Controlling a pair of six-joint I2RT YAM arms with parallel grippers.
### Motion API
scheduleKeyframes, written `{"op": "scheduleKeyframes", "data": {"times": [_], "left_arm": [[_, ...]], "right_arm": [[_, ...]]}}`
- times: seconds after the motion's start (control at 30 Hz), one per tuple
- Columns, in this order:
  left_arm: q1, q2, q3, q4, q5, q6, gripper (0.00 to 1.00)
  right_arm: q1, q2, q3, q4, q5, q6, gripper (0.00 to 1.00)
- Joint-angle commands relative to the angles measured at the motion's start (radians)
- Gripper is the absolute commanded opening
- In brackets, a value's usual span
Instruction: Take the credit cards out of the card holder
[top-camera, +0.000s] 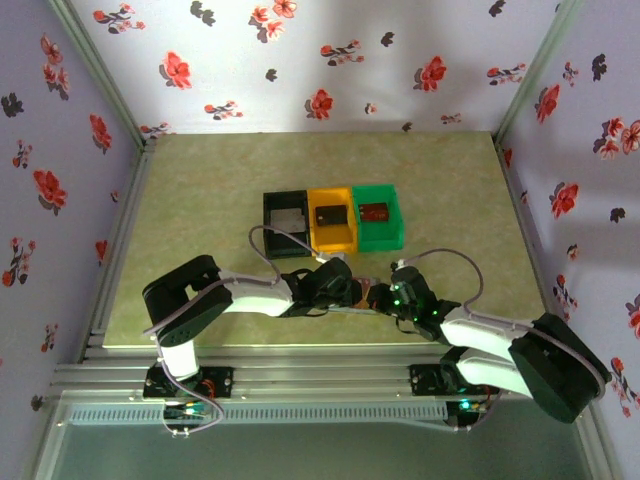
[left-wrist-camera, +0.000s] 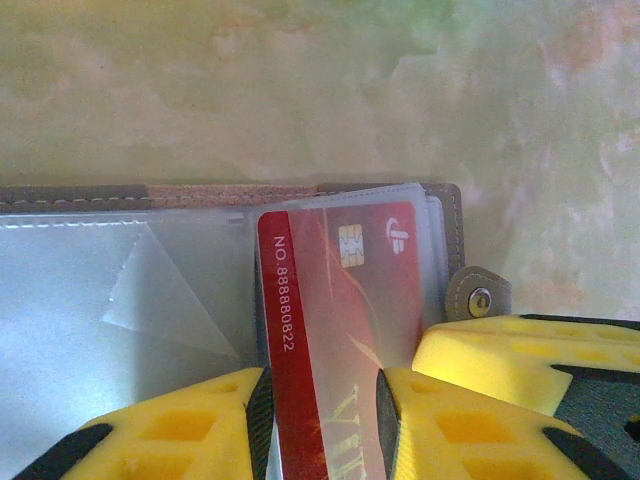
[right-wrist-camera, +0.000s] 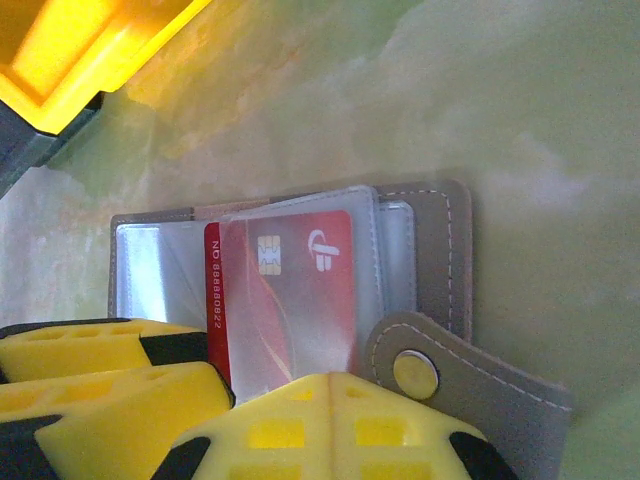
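Observation:
The card holder (left-wrist-camera: 445, 215) lies open on the table, a grey wallet with clear sleeves. A red credit card (left-wrist-camera: 340, 300) sits in its right-hand sleeve, and the card's left strip sticks out of that sleeve. My left gripper (left-wrist-camera: 323, 400) is open. Its yellow fingers (left-wrist-camera: 180, 430) straddle the card's near end, and the right finger overlaps the card. In the right wrist view the same card (right-wrist-camera: 290, 290) and the holder (right-wrist-camera: 440, 250) show. My right gripper (right-wrist-camera: 328, 385) is shut, with its tips down on the holder's right end beside the snap strap (right-wrist-camera: 470, 390).
Black (top-camera: 270, 222), orange (top-camera: 332, 240) and green (top-camera: 390, 232) bins stand in a row just beyond both grippers, each with a card inside. From above, the left gripper (top-camera: 345, 285) and the right gripper (top-camera: 378, 297) nearly touch over the holder. Floral walls enclose the table.

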Motion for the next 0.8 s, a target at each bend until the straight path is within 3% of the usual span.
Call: {"op": "scheduleKeyframes", "data": {"times": [0.0, 0.17, 0.53, 0.77], "left_arm": [[-0.01, 0.041, -0.007, -0.009, 0.017, 0.016, 0.35], [-0.01, 0.02, -0.046, 0.046, 0.015, 0.005, 0.28], [-0.01, -0.012, -0.134, 0.256, 0.034, -0.012, 0.25], [-0.01, -0.035, -0.18, 0.355, 0.033, -0.023, 0.15]], "right_arm": [[-0.002, 0.017, -0.025, -0.034, 0.008, 0.003, 0.0], [-0.002, 0.022, -0.025, -0.034, 0.008, 0.003, 0.0], [-0.003, 0.045, -0.033, -0.002, -0.004, 0.012, 0.0], [-0.002, 0.038, -0.038, -0.004, -0.002, 0.013, 0.0]]}}
